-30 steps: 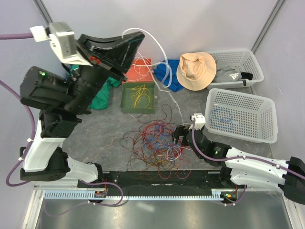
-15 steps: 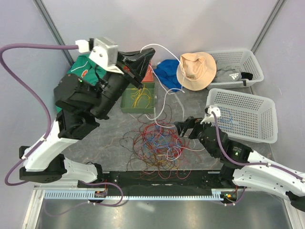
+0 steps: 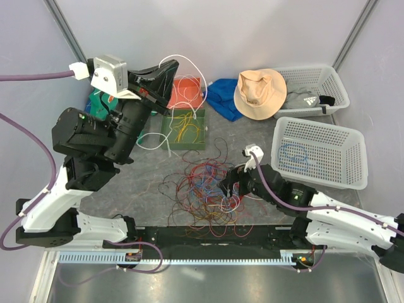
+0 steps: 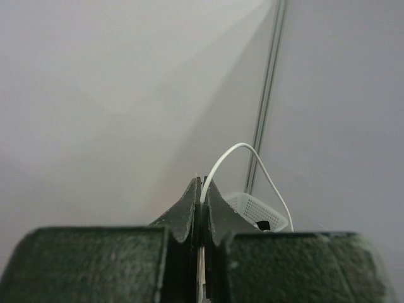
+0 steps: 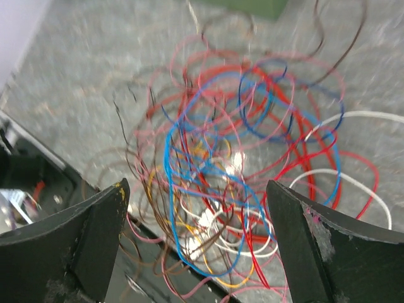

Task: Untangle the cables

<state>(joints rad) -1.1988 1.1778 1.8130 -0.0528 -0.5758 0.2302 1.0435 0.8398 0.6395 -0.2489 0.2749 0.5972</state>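
Top external, left arm (image 3: 88, 136): within the last second it was lowered a little, high over the far side of the green tray (image 3: 189, 146), where it is held raised.
Right arm (image 3: 328, 218): it was lifted briefly, then lowered again on the near-right side of the green tray.
Cable tangle (image 3: 199, 189): red, blue, pink, brown, orange and white strands are heaped on the table just on the near side of the green tray. The heap's outline is little altered over the second.
White cable (image 4: 243, 145): its trailing length swung from the right of the green tray to the tray's near-left corner, where it now hangs in the air. It arches up from the closed fingers in the left wrist view.
Meaning for the task: one strand is judged nearly drawn free. The heap itself remains knotted, with further white strands seen inside it, so most of the sorting is judged still to be done.
Left gripper (image 4: 201, 184): the jaws are pressed together and clamped on the white cable, which is pinched at the very tips. Nothing else is touched.
Right gripper (image 5: 197, 189): the jaws are spread fully apart over the right part of the heap. Nothing is held, and no strand is seen between the pads.
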